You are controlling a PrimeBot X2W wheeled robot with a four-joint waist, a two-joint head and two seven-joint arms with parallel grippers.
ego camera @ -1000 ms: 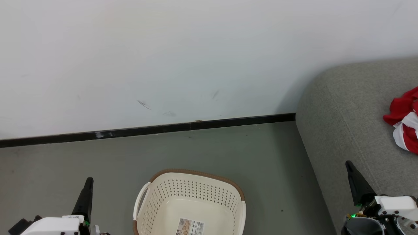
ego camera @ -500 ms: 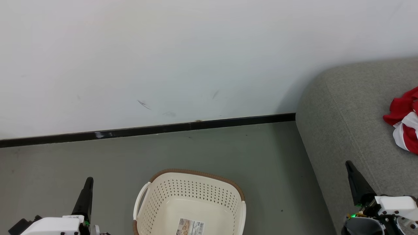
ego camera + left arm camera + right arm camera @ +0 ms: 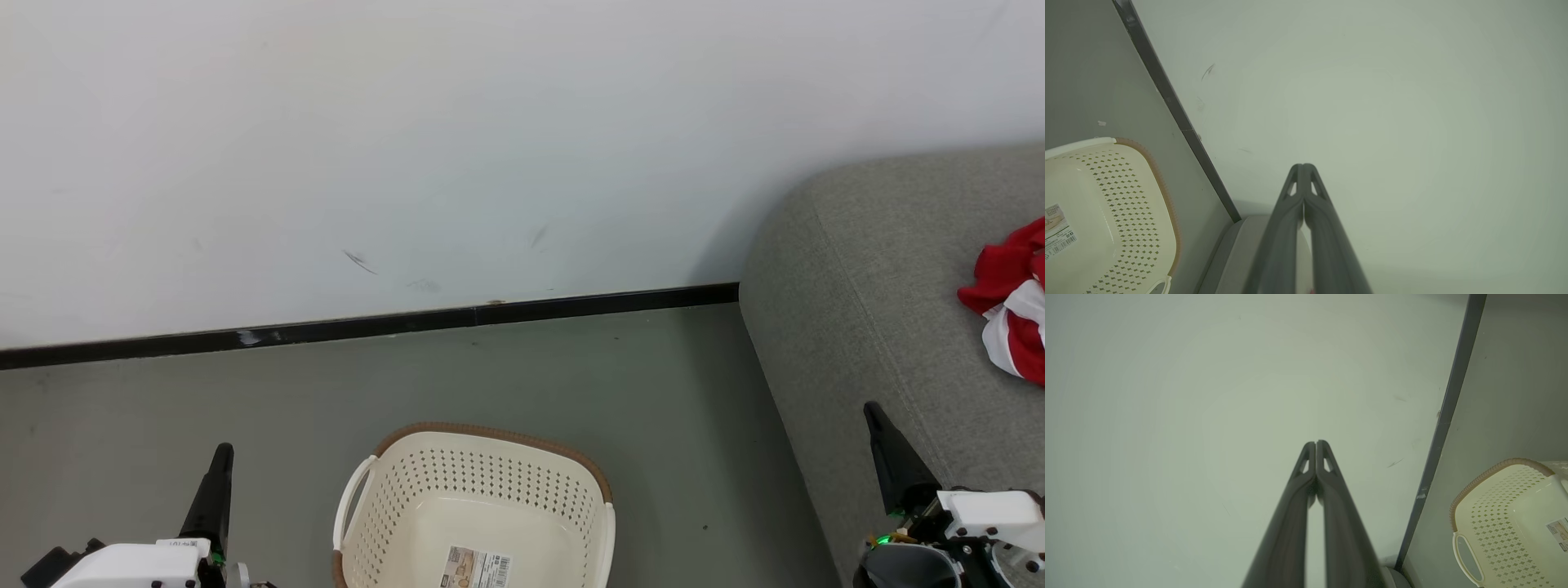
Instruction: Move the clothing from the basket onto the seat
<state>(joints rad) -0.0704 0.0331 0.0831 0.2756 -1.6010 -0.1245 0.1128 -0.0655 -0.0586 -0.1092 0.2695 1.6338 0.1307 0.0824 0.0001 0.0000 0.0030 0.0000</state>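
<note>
Red fabric clothing with white bands (image 3: 1015, 304) lies crumpled on the large light grey upholstered sofa (image 3: 865, 278), at the right edge of the head view. Part of the garment runs out of frame. It is well apart from the basket.

Rounded cream plastic laundry basket with perforated walls and a brown woven-look rim (image 3: 490, 430) stands on the grey-green floor (image 3: 571, 367), left of the sofa's rounded end. A white side handle shows on its left wall. A printed paper label (image 3: 478, 567) lies on its bare cream bottom.

Left gripper (image 3: 220, 453) stands at lower left, beside the basket and clear of it, dark fingers pointing up the view. Its jaws are pressed together; the left wrist view shows the two fingers meeting tip to tip against the white wall (image 3: 408, 147).

Right gripper (image 3: 875, 416) stands at lower right, seen against the sofa's near edge. Its jaws are likewise pressed together along the tips in the right wrist view.

Black skirting board (image 3: 367, 325) runs along the foot of the wall, ending at the sofa.
</note>
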